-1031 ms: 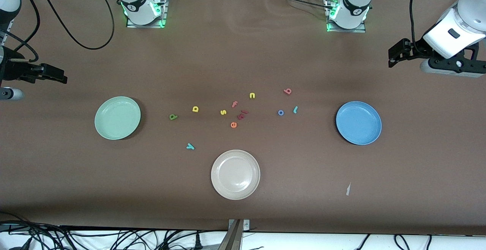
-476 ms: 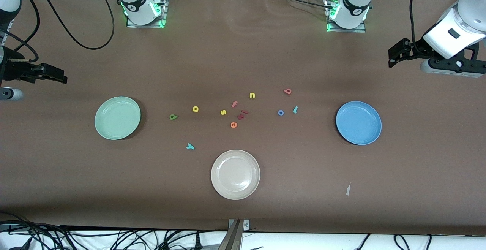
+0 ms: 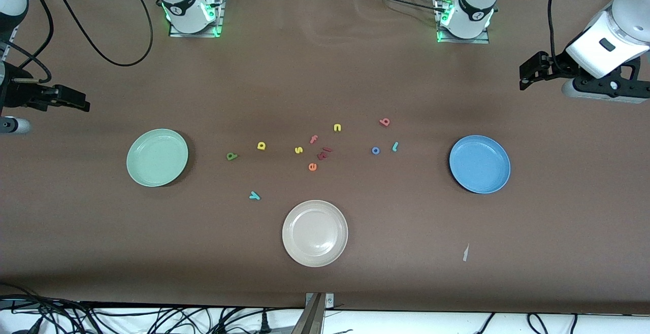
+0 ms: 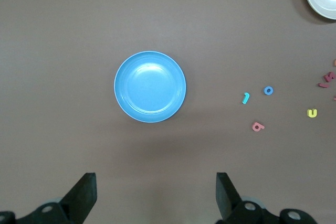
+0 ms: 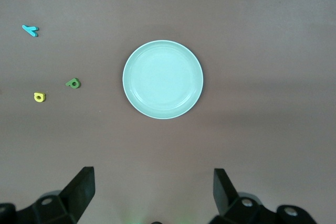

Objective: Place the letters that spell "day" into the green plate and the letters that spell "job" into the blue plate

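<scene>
The green plate (image 3: 157,157) (image 5: 163,79) lies bare toward the right arm's end, the blue plate (image 3: 479,164) (image 4: 150,86) bare toward the left arm's end. Between them lie the yellow "d" (image 3: 261,145), olive "a" (image 3: 231,156) and teal "y" (image 3: 254,196), then the teal "j" (image 3: 395,146), blue "o" (image 3: 376,151) and pinkish "b" (image 3: 385,122). My left gripper (image 3: 527,74) (image 4: 156,192) hangs open in the air at its end of the table. My right gripper (image 3: 81,103) (image 5: 153,190) hangs open at the other end. Neither holds anything.
A beige plate (image 3: 315,233) lies nearest the front camera, mid-table. Other letters sit in the middle: yellow "s" (image 3: 298,149) and "n" (image 3: 337,128), red "f" (image 3: 314,139), orange "e" (image 3: 312,167), dark red pieces (image 3: 323,153). A white scrap (image 3: 465,253) lies near the blue plate.
</scene>
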